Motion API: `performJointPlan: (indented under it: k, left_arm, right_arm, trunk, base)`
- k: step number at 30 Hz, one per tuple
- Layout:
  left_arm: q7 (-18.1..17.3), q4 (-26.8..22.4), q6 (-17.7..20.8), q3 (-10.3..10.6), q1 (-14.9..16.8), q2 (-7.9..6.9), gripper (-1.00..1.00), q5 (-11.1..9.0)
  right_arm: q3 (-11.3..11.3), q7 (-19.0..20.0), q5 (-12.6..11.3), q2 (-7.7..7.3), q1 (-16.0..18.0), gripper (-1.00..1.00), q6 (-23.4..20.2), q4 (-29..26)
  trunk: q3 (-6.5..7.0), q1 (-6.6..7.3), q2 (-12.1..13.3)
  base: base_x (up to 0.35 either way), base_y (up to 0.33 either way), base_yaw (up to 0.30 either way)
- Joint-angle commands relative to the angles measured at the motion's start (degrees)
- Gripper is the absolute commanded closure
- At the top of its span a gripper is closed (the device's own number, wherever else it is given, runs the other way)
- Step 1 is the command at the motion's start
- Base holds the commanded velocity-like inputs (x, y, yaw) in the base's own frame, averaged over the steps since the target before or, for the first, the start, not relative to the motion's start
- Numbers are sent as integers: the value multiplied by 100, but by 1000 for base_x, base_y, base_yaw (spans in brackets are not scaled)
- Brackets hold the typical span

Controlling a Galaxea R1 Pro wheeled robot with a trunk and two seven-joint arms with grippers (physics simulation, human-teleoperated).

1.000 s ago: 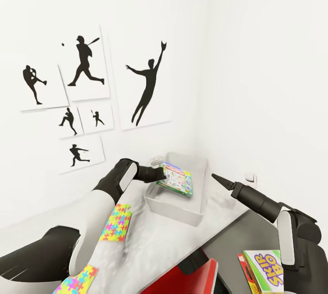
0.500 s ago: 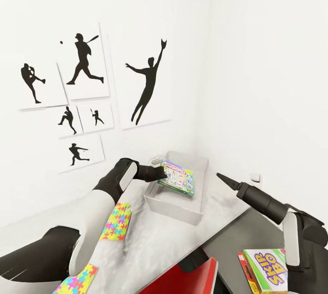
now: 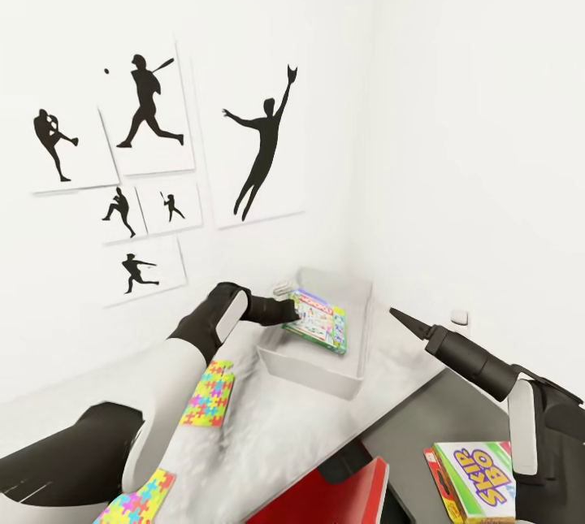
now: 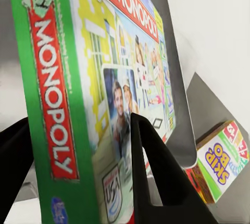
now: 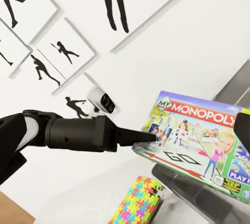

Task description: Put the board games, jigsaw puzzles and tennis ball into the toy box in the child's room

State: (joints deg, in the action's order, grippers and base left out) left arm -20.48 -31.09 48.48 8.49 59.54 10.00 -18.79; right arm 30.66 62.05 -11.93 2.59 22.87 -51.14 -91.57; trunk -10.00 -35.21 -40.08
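Two arms up: both in the head view, left one loaded, right one empty.
Left jaws [image 3: 286,311]: clamped on one edge of the white-green Monopoly box [image 3: 317,320]; in the left wrist view the black fingers [image 4: 151,172] press on both faces of the box, so it's a proper pinch.
Monopoly box: held tilted over the open top of the toy box [image 3: 302,365], its far end dipping inside the walls. Can't tell if it touches the bottom or a wall.
Right jaws [image 3: 399,317]: fingertips spread wide apart, nothing between them, hanging in the air to the right of the toy box and apart from it.
Toy box: light grey bin sitting on the counter [image 3: 276,418] near the corner of the room, where the two white walls meet.
Jigsaw puzzles: one bright sheet [image 3: 206,394] lies flat on the counter just beside the left forearm, another [image 3: 138,500] lies closer to the robot at the bottom edge of the head view.
SKIP-BO box [image 3: 475,482]: on the lower dark grey wing of the counter, under the right arm, well apart from the toy box. A red box edge peeks out just beside it.
Red thing [image 3: 341,500]: glossy, at the bottom of the head view, can't make out what it is.
Wall: black baseball silhouette posters [image 3: 150,106] above the counter.
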Motion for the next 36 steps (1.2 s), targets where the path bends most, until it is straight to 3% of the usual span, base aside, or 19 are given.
performJointPlan:
  k: [1,6,28,36]
  left_arm:
    - [-23,-3,13,78,5,0,100,16]
    - [-26,-6,-3,246,5,0,100,16]
    - [-263,-11,-207,281,6,0,100,16]
    - [-267,-11,-207,571,5,0,100,16]
  right_arm:
    - [10,18,-3,8,7,-100,-27,-1]
    - [11,18,-3,5,7,-100,-27,-1]
    - [10,27,-3,4,7,-100,-27,-1]
    - [10,27,-3,4,7,-100,-27,-1]
  trunk:
    - [-19,-1,-8]
    - [-65,-1,-8]
    - [-271,-1,-8]
    - [-346,-1,-8]
  base:
    - [0,0,0]
    - [0,0,0]
    - [0,0,0]
    - [0,0,0]
